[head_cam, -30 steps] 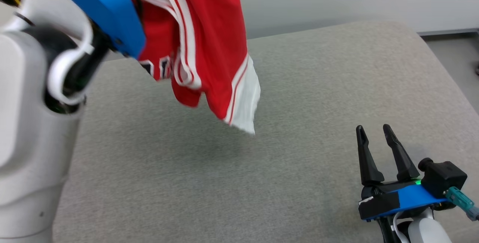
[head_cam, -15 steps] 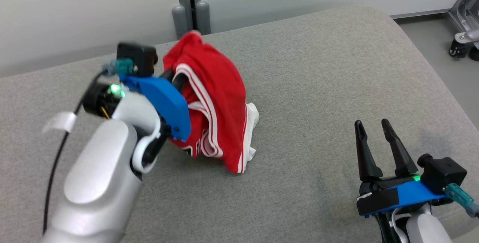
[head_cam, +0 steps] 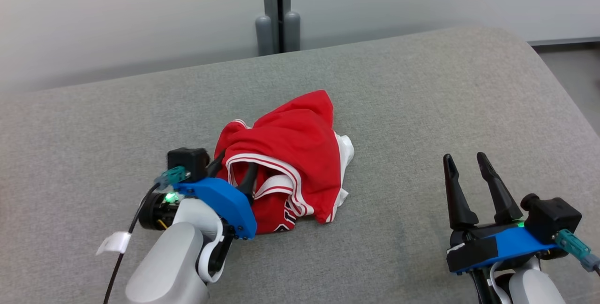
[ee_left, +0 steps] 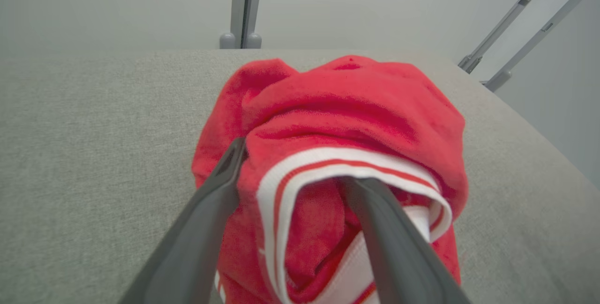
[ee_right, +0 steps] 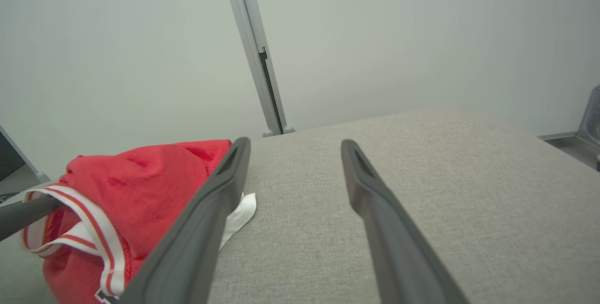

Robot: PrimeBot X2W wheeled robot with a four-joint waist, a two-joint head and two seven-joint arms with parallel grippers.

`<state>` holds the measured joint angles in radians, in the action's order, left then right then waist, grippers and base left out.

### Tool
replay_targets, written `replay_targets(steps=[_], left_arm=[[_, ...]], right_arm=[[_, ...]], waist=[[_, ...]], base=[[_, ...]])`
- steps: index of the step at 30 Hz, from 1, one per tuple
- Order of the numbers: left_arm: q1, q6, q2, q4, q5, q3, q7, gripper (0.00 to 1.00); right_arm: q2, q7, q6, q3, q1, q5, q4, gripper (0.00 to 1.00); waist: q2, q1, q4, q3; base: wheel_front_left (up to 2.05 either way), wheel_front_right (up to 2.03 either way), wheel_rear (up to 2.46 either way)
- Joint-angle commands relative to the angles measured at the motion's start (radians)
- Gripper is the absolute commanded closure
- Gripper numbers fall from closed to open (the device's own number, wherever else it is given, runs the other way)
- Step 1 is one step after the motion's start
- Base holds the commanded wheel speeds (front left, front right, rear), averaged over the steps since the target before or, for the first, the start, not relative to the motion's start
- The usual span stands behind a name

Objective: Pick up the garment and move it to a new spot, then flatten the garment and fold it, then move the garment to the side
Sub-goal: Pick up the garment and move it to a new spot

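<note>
The left gripper [head_cam: 233, 173], two long dark fingers on a blue wrist plate [head_cam: 220, 203], points forward with jaws spread apart. Its silver-white forearm [head_cam: 164, 266] enters from the lower left. The right gripper [head_cam: 465, 161], of the same build, points forward at lower right, jaws apart and empty.

Red garment [head_cam: 293, 152] on grey cushion [head_cam: 422, 107], left tool [head_cam: 234, 169] in its folds (fingers [head_cam: 248, 181] apart)
</note>
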<state>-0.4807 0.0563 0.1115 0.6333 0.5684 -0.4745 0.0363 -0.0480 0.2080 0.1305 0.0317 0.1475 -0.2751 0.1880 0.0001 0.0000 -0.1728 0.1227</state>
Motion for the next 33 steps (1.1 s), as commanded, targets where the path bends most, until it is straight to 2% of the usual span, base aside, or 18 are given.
replay_targets(steps=[1, 4, 11, 18, 26, 33], left_arm=[[0.018, -0.019, -0.006, -0.006, 0.013, 0.026, -0.048, 0.00], [0.057, -0.012, -0.006, -0.030, 0.024, 0.035, -0.103, 0.00], [0.163, -0.065, 0.033, -0.120, 0.007, 0.071, -0.231, 0.00], [0.286, -0.073, 0.064, -0.261, 0.001, 0.145, -0.297, 0.00], [0.400, -0.067, 0.077, -0.434, -0.155, 0.257, -0.302, 0.00], [0.469, -0.058, 0.084, -0.440, -0.255, 0.313, -0.303, 0.00]], right_arm=[[-0.004, -0.006, 0.000, 0.002, -0.014, 0.011, -0.004, 0.00], [-0.004, -0.012, 0.000, 0.000, -0.025, 0.019, -0.010, 0.00], [-0.004, -0.022, 0.000, -0.022, -0.054, 0.033, -0.026, 0.00], [-0.004, -0.034, 0.000, -0.041, -0.076, 0.038, -0.039, 0.00], [-0.004, -0.040, 0.000, -0.059, -0.097, 0.065, -0.049, 0.00], [-0.004, -0.038, 0.000, -0.079, -0.130, 0.120, -0.057, 0.00]], waist=[[-0.0001, 0.0000, 0.010, -0.009], [-0.0001, 0.0000, 0.027, -0.025], [-0.0001, 0.0000, 0.068, -0.054], [-0.0001, 0.0000, 0.129, -0.077], [-0.0001, 0.0000, 0.180, -0.099], [-0.0001, 0.0000, 0.203, -0.108]], base=[[0.00, 0.00, 0.00], [0.00, 0.00, 0.00], [0.00, 0.00, 0.00], [0.00, 0.00, 0.00], [0.00, 0.00, 0.00], [0.00, 0.00, 0.00]])
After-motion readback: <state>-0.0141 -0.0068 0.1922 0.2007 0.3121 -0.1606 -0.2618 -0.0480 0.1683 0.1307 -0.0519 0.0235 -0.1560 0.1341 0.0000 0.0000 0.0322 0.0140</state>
